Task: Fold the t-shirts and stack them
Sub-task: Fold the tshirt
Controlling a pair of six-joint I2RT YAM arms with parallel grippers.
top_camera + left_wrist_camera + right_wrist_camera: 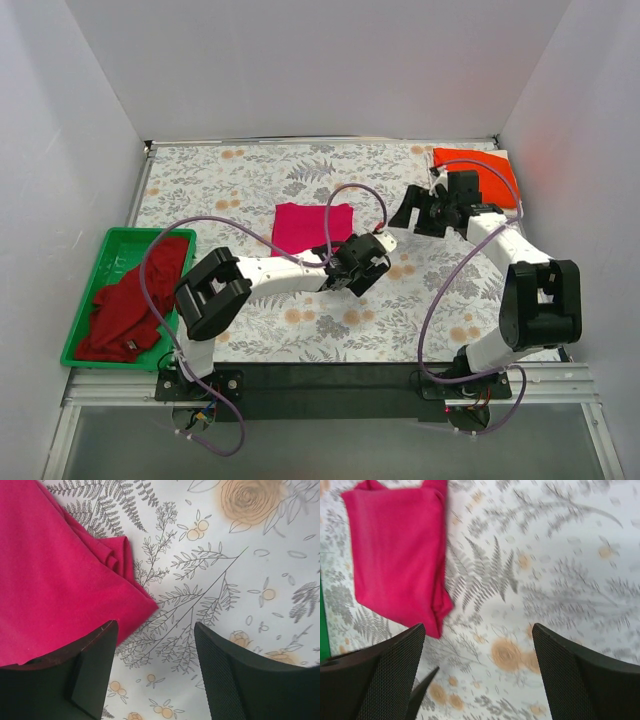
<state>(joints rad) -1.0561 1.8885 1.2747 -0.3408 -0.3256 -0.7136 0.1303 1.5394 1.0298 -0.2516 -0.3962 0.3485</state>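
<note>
Neatly folded, the magenta t-shirt [312,228] lies flat, rectangular.

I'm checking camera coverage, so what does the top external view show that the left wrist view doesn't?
Only the top external view shows the green tray holding a crumpled dark red t-shirt, a folded orange-red t-shirt in the far right corner, and the left arm and right arm. Only the left wrist view shows the left arm's jaws standing open with nothing between them, and the layered folds at a corner of the magenta-pink t-shirt. Both show that shirt lying on the floral tablecloth.
</note>
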